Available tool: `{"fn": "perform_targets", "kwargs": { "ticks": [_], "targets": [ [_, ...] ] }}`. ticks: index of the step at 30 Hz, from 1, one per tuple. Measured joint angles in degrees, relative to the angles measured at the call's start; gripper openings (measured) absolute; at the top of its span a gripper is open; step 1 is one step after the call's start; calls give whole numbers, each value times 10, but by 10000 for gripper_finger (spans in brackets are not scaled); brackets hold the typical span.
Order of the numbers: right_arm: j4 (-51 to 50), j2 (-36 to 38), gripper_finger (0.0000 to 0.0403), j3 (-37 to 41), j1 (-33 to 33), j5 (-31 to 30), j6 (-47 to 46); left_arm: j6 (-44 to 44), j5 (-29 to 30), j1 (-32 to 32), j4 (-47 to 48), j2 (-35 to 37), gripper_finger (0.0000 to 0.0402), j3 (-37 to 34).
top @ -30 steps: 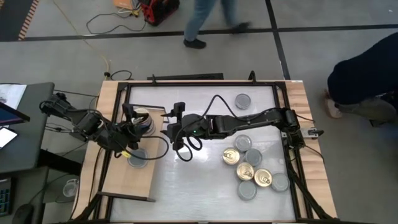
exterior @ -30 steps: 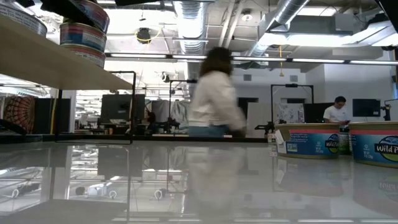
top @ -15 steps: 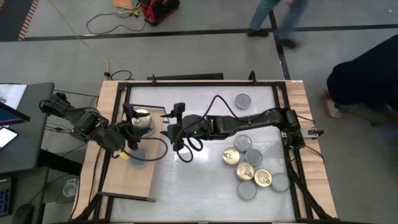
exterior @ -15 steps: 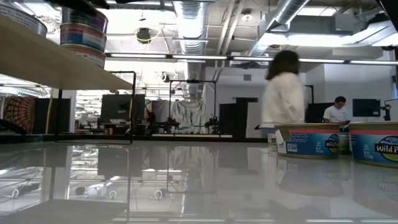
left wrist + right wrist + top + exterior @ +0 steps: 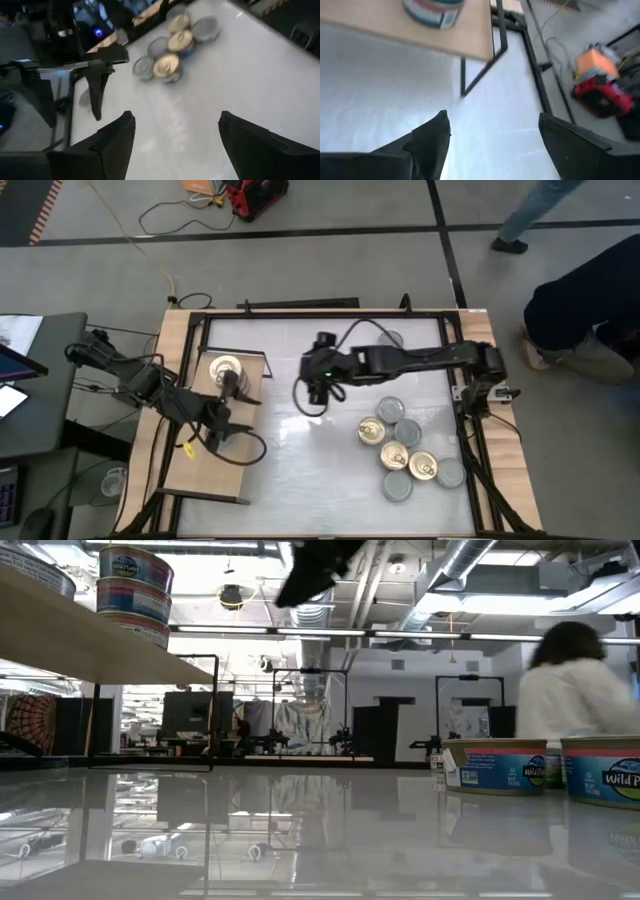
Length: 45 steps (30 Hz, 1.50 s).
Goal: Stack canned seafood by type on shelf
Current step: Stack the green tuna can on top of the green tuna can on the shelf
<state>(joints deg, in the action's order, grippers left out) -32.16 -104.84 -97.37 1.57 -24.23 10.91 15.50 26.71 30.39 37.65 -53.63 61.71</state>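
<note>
The shelf [image 5: 190,470], a light board in a black frame, stands at the table's left. On its far part is a stack of three tins [image 5: 135,590] with a gold top [image 5: 227,367]. A grey-topped tin [image 5: 35,572] sits on the board nearer the front. My left gripper [image 5: 232,422] hovers open over the shelf, near side of the stack, pointing at the loose tins [image 5: 170,45]. My right gripper [image 5: 318,387] hangs open above the bare table, right of the shelf, facing it [image 5: 470,45]. Both hold nothing.
Several loose gold- and silver-topped tins [image 5: 400,450] lie clustered on the white table's right half. One silver tin [image 5: 390,340] sits at the far side, partly under my right arm. A person walks in the room behind, and another stands beside the table's right edge.
Both grippers have drawn away from the gold-topped stack. My right gripper has pulled back toward the table's right and turned. My left gripper has moved toward the near edge and swung round to face the table's right. The stack now stands uncovered.
</note>
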Motion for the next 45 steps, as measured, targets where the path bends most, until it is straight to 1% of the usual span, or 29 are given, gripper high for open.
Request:
{"fn": "perform_targets", "kwargs": {
  "ticks": [3, 6, 8, 11, 13, 16, 20, 23, 25, 29, 32, 34, 38, 45],
  "targets": [
    [19, 63, 331, 94, -17, 2, -27, 11, -21, -6, -49, 3, 275, -16],
    [72, 129, 331, 198, -43, 2, -39, 32, -25, -11, -89, 16, 275, -43],
    [108, 167, 331, 258, -67, 2, -53, 50, -26, -20, -133, 27, 275, -68],
    [121, 205, 331, 322, -112, 6, -99, 69, -39, -40, -207, 38, 275, -102],
    [102, 212, 331, 346, -150, 10, -135, 72, -46, -55, -227, 41, 275, -117],
    [54, 205, 331, 358, -210, 25, -163, 66, -70, -87, -245, 41, 275, -122],
    [-21, 192, 331, 358, -283, 82, -215, 48, -114, -133, -258, 31, 271, -123],
    [-57, 193, 331, 358, -336, 116, -218, 46, -131, -157, -261, 25, 266, -123],
    [-70, 193, 331, 358, -373, 144, -210, 54, -130, -161, -263, 25, 264, -123],
    [-83, 193, 326, 366, -457, 222, -191, 57, -130, -156, -290, 25, 264, -123],
    [-85, 193, 316, 384, -506, 232, -191, 57, -130, -149, -295, 25, 263, -123],
    [-83, 193, 307, 396, -528, 234, -190, 53, -129, -147, -295, 25, 263, -123],
    [-82, 192, 291, 416, -559, 256, -179, 38, -115, -147, -294, 25, 263, -123],
    [-51, 193, 285, 438, -576, 288, -184, 49, -70, -147, -294, 25, 263, -123]
  ]
}}
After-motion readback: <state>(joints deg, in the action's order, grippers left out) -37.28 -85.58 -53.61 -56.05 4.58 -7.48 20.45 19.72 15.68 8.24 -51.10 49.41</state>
